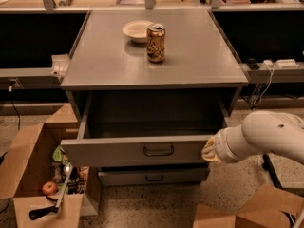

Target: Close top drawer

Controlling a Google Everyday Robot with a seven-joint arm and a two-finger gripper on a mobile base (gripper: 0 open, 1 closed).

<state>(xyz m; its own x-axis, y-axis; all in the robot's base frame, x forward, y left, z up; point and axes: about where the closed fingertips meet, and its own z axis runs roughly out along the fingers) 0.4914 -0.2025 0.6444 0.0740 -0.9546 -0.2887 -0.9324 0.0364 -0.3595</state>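
The top drawer of the grey metal cabinet stands pulled far out, its inside empty and dark. Its flat front carries a small dark wire handle at centre. My gripper comes in from the right on a white arm and sits against the right end of the drawer front. Its fingers are visible at its tip. A shorter, narrower drawer front sits below, shut.
On the cabinet top stand a white bowl and a gold drink can. An open cardboard box with an apple and tools sits on the floor at left. More cardboard lies at lower right.
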